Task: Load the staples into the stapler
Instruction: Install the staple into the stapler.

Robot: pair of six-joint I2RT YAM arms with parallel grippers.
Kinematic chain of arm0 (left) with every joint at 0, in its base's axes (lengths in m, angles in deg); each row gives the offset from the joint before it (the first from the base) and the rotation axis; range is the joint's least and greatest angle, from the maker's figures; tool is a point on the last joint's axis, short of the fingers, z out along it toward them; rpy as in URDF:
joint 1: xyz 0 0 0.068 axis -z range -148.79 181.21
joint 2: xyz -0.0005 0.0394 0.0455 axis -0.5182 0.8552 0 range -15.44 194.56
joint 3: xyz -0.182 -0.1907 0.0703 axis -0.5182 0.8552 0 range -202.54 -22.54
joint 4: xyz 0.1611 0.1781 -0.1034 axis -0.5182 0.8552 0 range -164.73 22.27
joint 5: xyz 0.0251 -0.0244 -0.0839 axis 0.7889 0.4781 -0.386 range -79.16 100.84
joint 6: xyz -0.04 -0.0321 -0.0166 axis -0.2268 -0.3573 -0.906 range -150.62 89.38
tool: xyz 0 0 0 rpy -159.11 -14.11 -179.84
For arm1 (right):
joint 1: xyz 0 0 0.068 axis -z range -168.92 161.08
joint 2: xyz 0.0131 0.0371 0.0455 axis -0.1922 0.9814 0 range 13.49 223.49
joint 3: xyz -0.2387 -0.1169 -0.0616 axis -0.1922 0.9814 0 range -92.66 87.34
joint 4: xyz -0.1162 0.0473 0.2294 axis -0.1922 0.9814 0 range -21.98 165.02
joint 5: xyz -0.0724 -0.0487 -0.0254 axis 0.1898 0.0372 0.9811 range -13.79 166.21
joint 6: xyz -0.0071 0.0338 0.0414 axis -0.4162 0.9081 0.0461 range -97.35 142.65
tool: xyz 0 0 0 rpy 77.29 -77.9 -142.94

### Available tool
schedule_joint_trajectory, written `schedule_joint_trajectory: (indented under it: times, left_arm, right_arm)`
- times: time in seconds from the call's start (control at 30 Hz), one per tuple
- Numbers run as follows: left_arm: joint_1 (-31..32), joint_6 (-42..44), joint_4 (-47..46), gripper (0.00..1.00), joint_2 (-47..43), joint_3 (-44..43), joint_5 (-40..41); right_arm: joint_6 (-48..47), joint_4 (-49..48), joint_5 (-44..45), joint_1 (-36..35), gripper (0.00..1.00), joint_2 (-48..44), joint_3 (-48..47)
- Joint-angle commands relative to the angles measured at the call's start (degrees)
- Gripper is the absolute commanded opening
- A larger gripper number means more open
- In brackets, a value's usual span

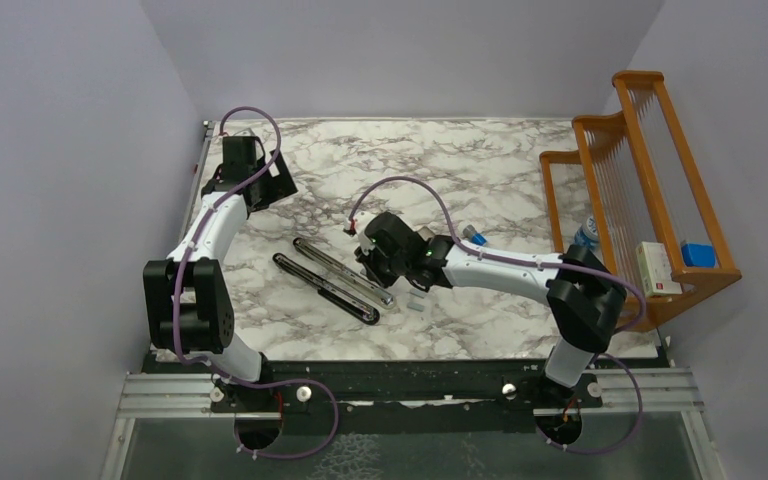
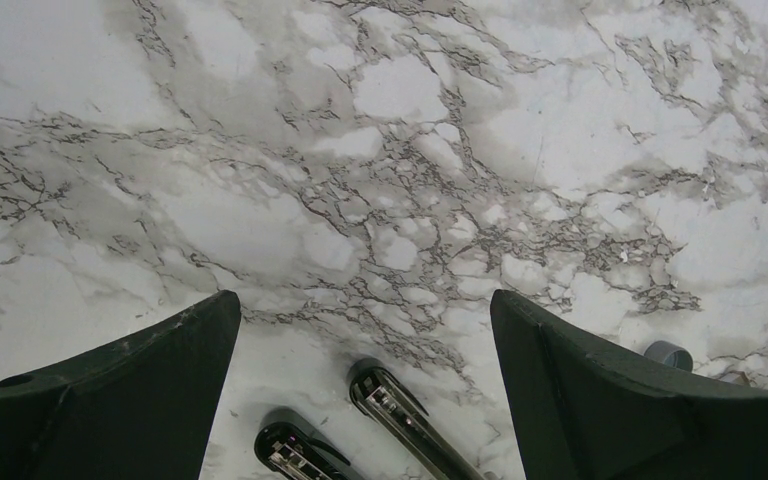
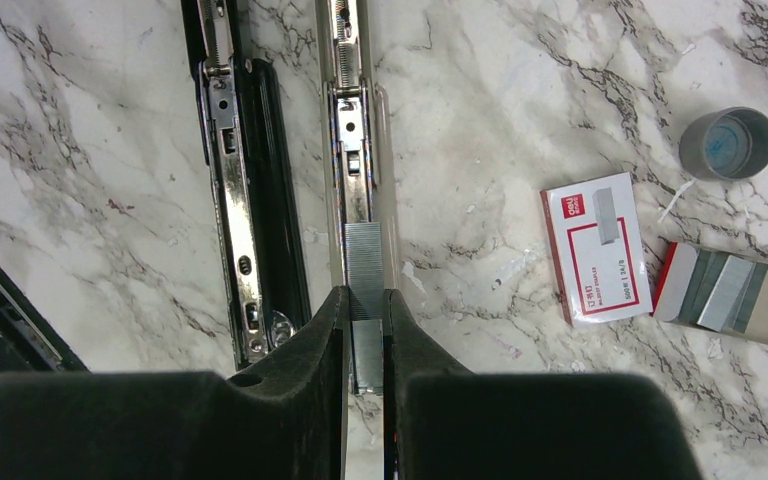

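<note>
We see the right end effector [image 3: 365,300] nearly closed. Its two fingers pinch a strip of staples [image 3: 365,255] by its near half, and the far half sticks out ahead of the fingertips. Two staplers [image 1: 332,272], one black and one grey, lie opened up on the counter [image 3: 520,80], side by side. The strip sits directly over the magazine rail [image 3: 352,120] of the grey one, the right-hand stapler in the wrist view.

What the coming move turns on is alignment. The strip's long axis runs the same way as the rail, straight away from the fingers, and the open channel carries on beyond the strip's far end. (Whether the strip is already bedded between the rail's walls or rides just above them, we cannot tell from this angle.) The black stapler [image 3: 245,200] lies just to the left, roughly parallel to the rail.

We judge that the strip should go down and forward along that axis, not sideways — any twist could catch it on a rail wall.

The left end effector [image 2: 365,305] stands at full spread with nothing between its fingers. It is over bare marble beyond the staplers' far ends, well apart from the strip — so the right arm is the one placed for the job. The white-and-red staple box [image 3: 595,250] and its tray of spare strips [image 3: 730,295] lie to the right of the rail.
</note>
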Motion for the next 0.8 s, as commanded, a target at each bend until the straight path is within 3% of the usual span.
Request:
schedule_joint_trajectory:
  times: [0.0,0.77]
  left_arm:
    - [-0.35,0.58,-1.30,0.99,0.24,0.24,-1.22]
    - [-0.82,0.36,-1.53,0.99,0.33,0.26,-2.17]
  right_arm:
    - [-1.47,0.74,-0.89,-0.41,0.15,2.24,-2.31]
    - [-0.61,5.57,2.80,-1.48,0.15,5.93,-5.08]
